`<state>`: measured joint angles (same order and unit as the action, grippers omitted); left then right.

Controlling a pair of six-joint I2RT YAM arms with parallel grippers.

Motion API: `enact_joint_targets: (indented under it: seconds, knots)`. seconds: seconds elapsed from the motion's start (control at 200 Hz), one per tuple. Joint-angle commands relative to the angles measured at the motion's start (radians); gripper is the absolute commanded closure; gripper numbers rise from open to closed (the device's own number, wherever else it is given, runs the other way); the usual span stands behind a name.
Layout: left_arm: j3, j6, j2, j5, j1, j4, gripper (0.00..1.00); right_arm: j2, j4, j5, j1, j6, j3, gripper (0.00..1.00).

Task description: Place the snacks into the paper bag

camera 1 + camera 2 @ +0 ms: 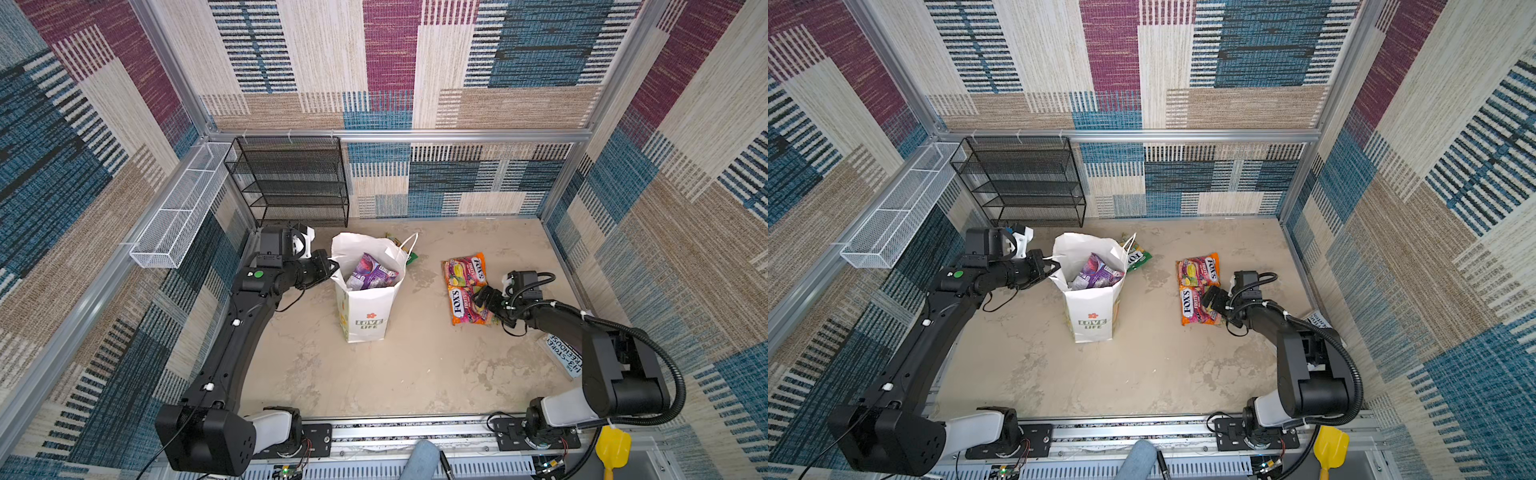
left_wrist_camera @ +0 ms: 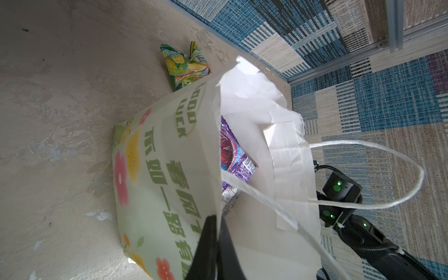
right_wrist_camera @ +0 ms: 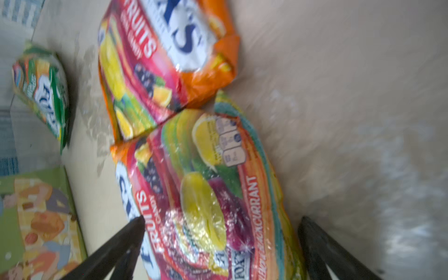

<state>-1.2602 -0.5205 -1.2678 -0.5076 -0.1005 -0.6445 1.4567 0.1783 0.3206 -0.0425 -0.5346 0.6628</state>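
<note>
The left fingers (image 2: 208, 244) are shut tight on the top rim of the paper bag (image 1: 365, 320), with one finger outside the paper and one inside. The bag stands upright on the counter (image 1: 395, 374), a little left of the middle and nearer the far edge. Its mouth is open. A purple snack packet (image 1: 371, 274) sits inside the bag and pokes up near the top. Just behind the bag, toward the far edge, a green snack packet (image 1: 1137, 258) lies on the counter, partly hidden by the bag. Right of the middle, two more snacks lie flat and touch end to end: the far orange packet (image 1: 465, 269) and the near orange packet (image 1: 467, 309). The right fingers (image 3: 126, 240) are spread wide apart just over the near orange packet. They hold nothing, and I cannot tell if they touch it. By the right edge, a book (image 1: 563, 353) lies mostly hidden under the right arm.
</note>
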Motion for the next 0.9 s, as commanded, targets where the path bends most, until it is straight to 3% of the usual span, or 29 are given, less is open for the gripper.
enact_joint_targets:
  seconds: [0.0, 0.12, 0.521, 0.891]
  knots:
    - [0.001, -0.005, 0.003, -0.029, 0.001, 0.035, 1.0, -0.023, 0.036, -0.001, -0.01, -0.008, -0.029, 0.0]
    - [0.002, -0.007, 0.003, -0.031, 0.001, 0.037, 1.0, 0.008, 0.033, -0.024, -0.011, 0.007, -0.035, 0.06]
    - [0.001, -0.006, 0.008, -0.028, 0.001, 0.037, 1.0, 0.116, -0.026, -0.034, -0.022, 0.012, -0.049, 0.54]
    - [0.002, -0.006, 0.013, -0.03, 0.002, 0.039, 1.0, 0.109, -0.059, -0.006, -0.022, -0.013, -0.054, 0.98]
